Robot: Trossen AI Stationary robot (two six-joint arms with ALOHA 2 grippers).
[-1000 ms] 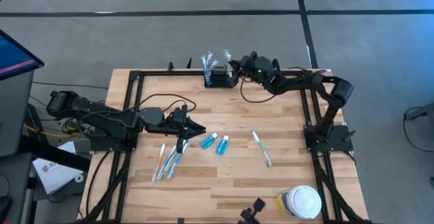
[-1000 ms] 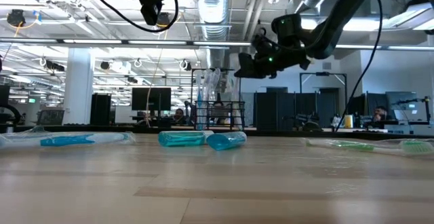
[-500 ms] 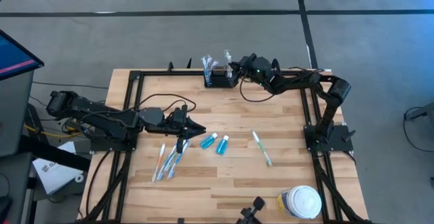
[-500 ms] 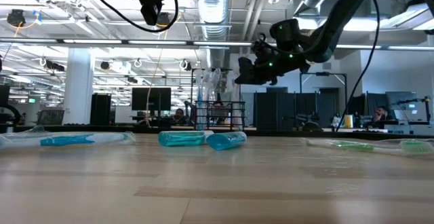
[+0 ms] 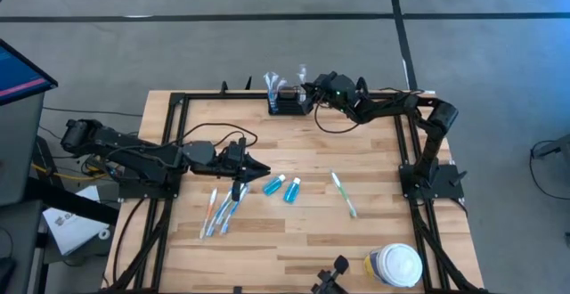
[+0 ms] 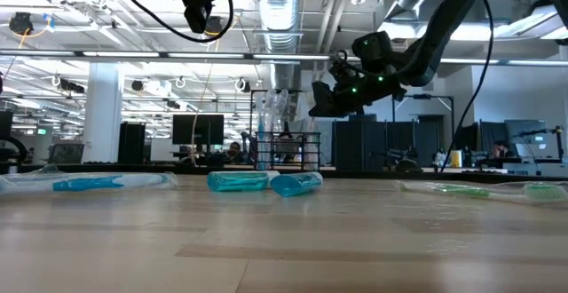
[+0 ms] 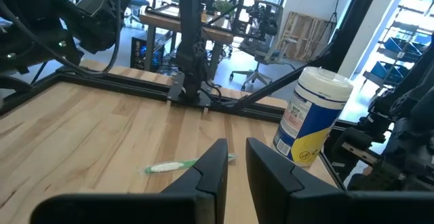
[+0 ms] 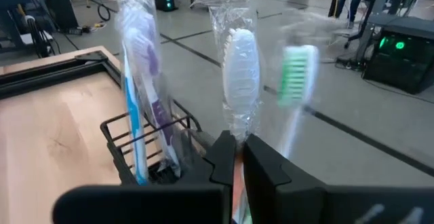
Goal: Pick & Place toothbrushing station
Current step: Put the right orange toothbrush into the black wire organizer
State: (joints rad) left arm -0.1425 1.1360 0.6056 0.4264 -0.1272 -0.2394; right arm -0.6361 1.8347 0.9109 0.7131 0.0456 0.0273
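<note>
The black wire caddy (image 5: 287, 103) stands at the table's far edge with wrapped toothbrushes upright in it; it also shows in the right wrist view (image 8: 129, 139). My right gripper (image 5: 309, 92) hovers just right of the caddy, shut beside a wrapped white toothbrush (image 8: 241, 68). A green-bristled toothbrush (image 8: 295, 75) shows blurred beside it. My left gripper (image 5: 264, 167) hangs over the table's middle near two blue bottles (image 5: 282, 187). It is empty, with its fingers a narrow gap apart (image 7: 236, 161). My right gripper is by the wrapped white toothbrush with nothing between its two fingers, coming from the table's right. The brush stands upright with its head above the fingers. Its lower end is hidden by the gripper.
Several wrapped toothbrushes (image 5: 221, 209) lie left of the blue bottles. A green toothbrush (image 5: 344, 194) lies right of the middle. A white-lidded jar with a yellow label (image 5: 394, 265) stands at the near right. Black frame rails (image 5: 174, 151) run along the table's sides.
My right gripper has edged a little toward the table's left, closer to the caddy, and slightly down.
</note>
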